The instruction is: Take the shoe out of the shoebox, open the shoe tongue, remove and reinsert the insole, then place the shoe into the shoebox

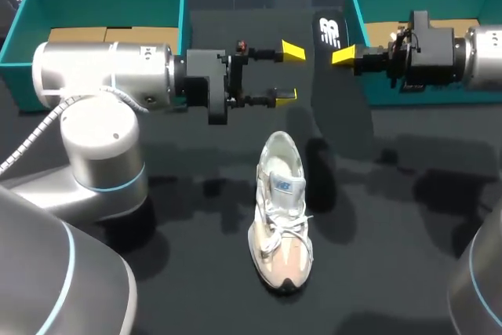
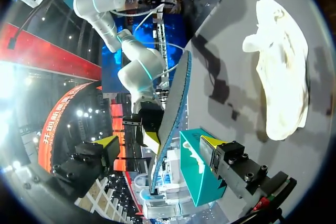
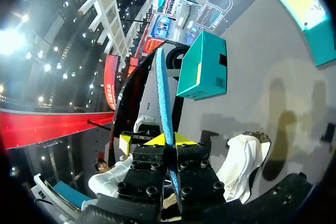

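A: Two things. What does the right gripper (image 3: 168, 140) hold?
B: It pinches the insole (image 3: 163, 87) by its edge.
A: And the left gripper (image 1: 289, 73)?
B: Spread, with the insole between its fingers, untouched. The sneaker (image 1: 281, 221) lies on the table (image 1: 392, 233) nearby.

Dark table (image 1: 392, 264), shoe (image 1: 281, 217), two teal shoeboxes (image 1: 17, 45) (image 1: 358, 21)

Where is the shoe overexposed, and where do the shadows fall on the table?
Left wrist view: the shoe is washed out to near white; dark shadows lie on the table beside it. Head view: shoe evenly lit, its detail readable, soft shadows on both its sides. Right wrist view: soft shadows beyond it.
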